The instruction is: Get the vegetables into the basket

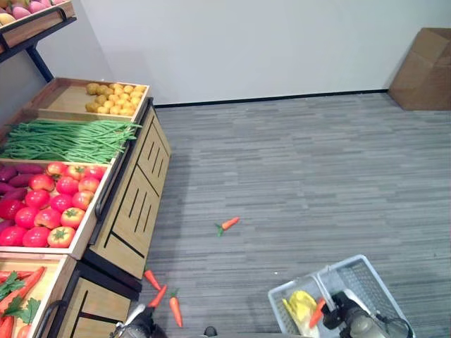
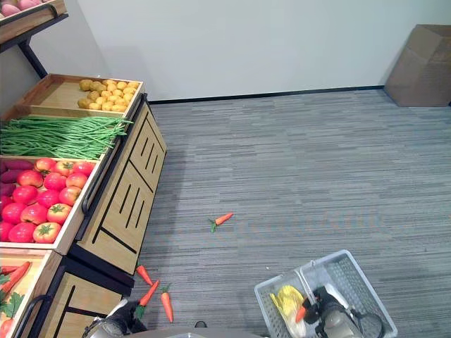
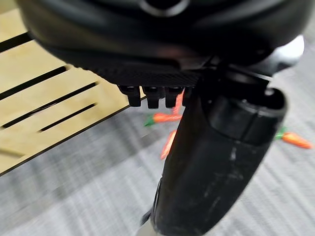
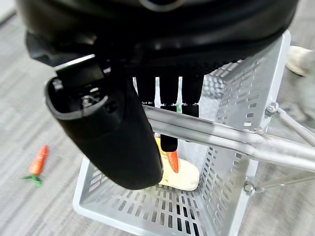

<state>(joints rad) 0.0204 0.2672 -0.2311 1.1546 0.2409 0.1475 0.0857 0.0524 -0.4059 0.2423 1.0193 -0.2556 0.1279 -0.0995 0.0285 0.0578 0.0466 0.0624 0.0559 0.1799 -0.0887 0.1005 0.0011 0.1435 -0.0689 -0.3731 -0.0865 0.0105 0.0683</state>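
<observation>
Carrots lie loose on the grey carpeted floor (image 1: 296, 162): three close together at the foot of the wooden produce stand (image 1: 134, 204), one (image 1: 151, 279) nearest the stand, one (image 1: 158, 296) just beside it and one (image 1: 175, 310) a little further out, and a fourth carrot (image 1: 227, 225) well apart from them in the open floor. The stand runs along the floor's left side, its crates holding potatoes (image 1: 113, 98), green beans (image 1: 67, 139), tomatoes (image 1: 53, 208) and, at the near end, more carrots with leafy tops (image 1: 17, 292). The left hand (image 1: 141, 322) shows at the lower edge, next to the three carrots; in its wrist view the fingers (image 3: 147, 96) point down, short and straight, the thumb (image 3: 216, 162) hangs beside them, and nothing is held. To the right stands the light grey plastic basket (image 1: 366, 274), with a yellow vegetable (image 1: 301, 304) and a carrot (image 1: 317, 312) inside. The right hand (image 1: 345, 310) is curled round the basket's metal handle (image 4: 206, 130), fingers behind the bar and thumb in front of it. A cardboard box (image 1: 423, 67) sits against the wall in the floor's far right corner.
</observation>
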